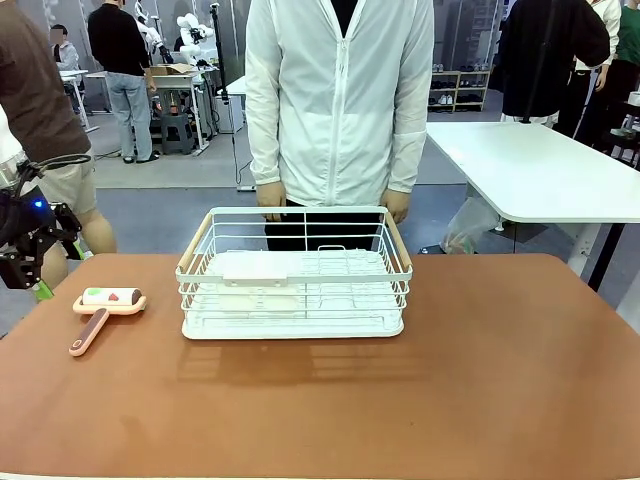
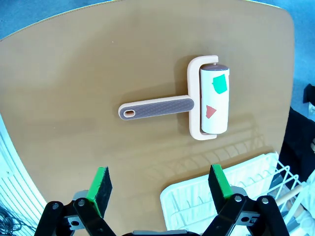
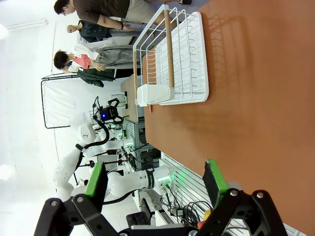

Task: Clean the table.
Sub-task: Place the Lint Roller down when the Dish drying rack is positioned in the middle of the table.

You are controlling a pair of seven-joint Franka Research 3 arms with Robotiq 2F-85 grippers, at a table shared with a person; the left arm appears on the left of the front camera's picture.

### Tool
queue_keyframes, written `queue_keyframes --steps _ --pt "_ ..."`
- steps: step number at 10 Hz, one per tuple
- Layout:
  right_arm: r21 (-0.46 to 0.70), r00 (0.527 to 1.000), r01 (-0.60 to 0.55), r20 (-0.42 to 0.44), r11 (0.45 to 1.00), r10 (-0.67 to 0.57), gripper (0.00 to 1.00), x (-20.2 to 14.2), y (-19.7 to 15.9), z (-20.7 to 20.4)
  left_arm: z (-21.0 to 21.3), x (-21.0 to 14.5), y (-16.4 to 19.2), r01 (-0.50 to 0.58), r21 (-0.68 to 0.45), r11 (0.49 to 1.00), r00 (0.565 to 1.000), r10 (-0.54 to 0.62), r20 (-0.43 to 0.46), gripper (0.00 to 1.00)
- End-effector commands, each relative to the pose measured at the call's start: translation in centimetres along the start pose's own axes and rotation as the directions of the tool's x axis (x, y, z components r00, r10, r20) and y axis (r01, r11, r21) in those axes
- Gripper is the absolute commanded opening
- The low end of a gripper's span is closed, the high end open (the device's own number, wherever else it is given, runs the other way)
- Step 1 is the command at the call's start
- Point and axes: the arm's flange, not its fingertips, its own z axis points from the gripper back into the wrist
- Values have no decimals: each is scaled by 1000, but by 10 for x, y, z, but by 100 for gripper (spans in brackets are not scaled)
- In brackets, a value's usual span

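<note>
The surface [image 1: 480, 380] is a wide reddish-brown top with rounded corners. A white wire basket [image 1: 295, 272] with wooden handles stands on it near the far edge. To its left, well apart, lies a lint roller [image 1: 104, 310] with a pink handle.

Left gripper [image 1: 22, 262] cut off by front view's edge; basket [image 2: 226, 196] cropped in left wrist view.
</note>
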Motion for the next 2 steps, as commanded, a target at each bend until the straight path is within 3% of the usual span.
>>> queue_keyframes --steps 1,2 --pt "14 1000 -8 0 1000 8 100 -1 2 0 -2 2 -1 6 -12 1000 1000 -6 12 100" --pt "14 1000 -8 0 1000 8 100 -1 2 0 -2 2 -1 6 -12 1000 1000 -6 12 100"
